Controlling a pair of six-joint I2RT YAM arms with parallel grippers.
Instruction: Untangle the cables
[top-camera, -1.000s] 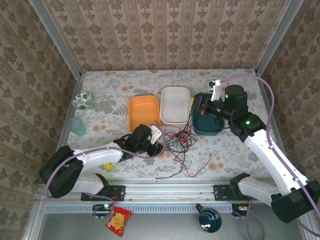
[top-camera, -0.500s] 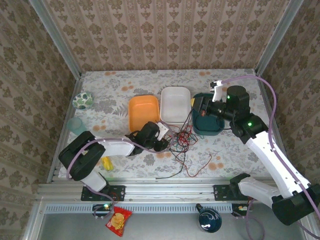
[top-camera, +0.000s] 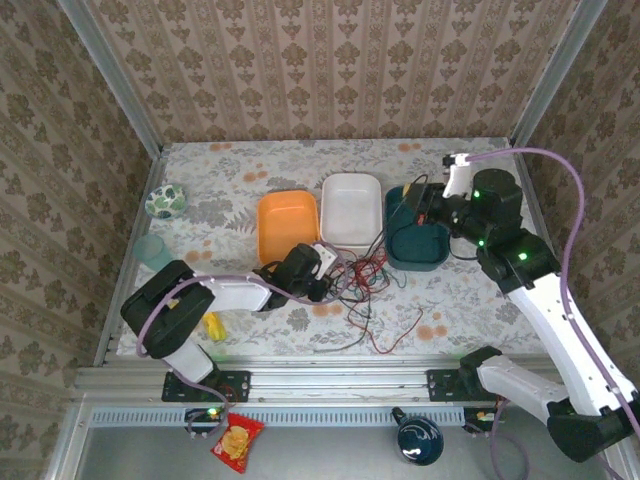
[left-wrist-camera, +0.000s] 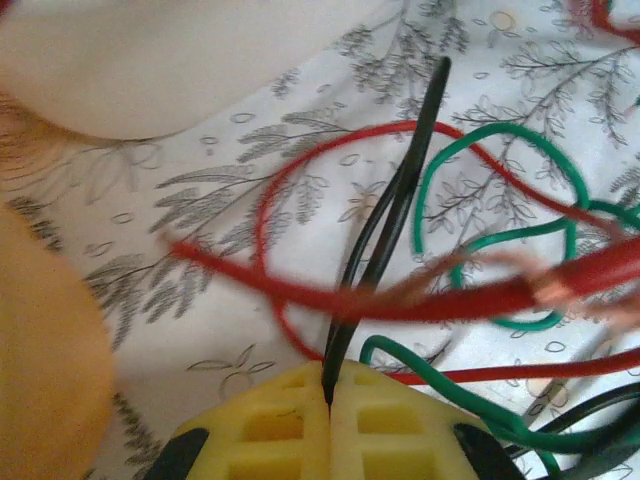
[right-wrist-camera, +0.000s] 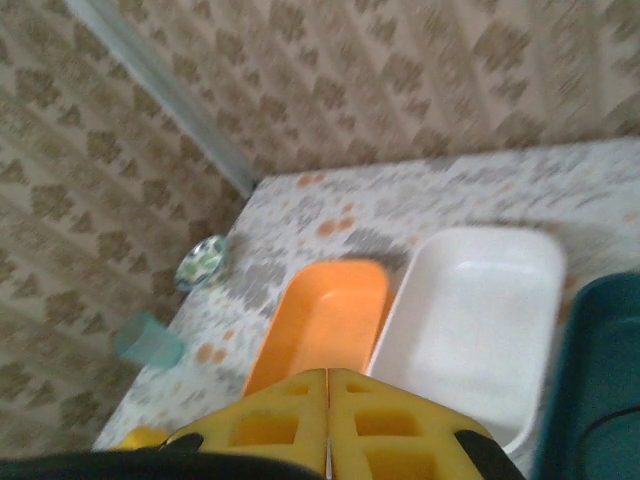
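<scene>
A: Where's the tangle?
B: The cables (top-camera: 360, 282) sit knotted on the tabletop (top-camera: 250, 165), just in front of the white tray (top-camera: 350, 210); loose ends trail toward the near edge.
A: Left side?
B: Left gripper (left-wrist-camera: 328, 425) is low at the knot's left; jaws closed on the black cable (left-wrist-camera: 395, 200), pinched right at the pad seam; the red cable (left-wrist-camera: 290, 190) crosses it close to the pads, and the green cable (left-wrist-camera: 500, 135) loops just beyond.
A: Right?
B: Right gripper (right-wrist-camera: 328, 405) is up by the teal tray (top-camera: 415, 250); jaws closed, black cable held btwn the pads.
A: How to pull, then?
B: IMO slow and low, away from the knot; a yank prob. drags the whole bunch; watch whether red lifts w/ black; if so, ease off & let the right arm pin the rest.
A: Surface?
B: Flat floral cloth, no snags that I can see; orange tray (top-camera: 287, 225) touching the white one; cup (top-camera: 153, 252) and bowl (top-camera: 164, 201) far left, well apart from the work.
A: Room?
B: Patterned wallpaper (top-camera: 330, 70) on three sides; metal posts at the back corners.
</scene>
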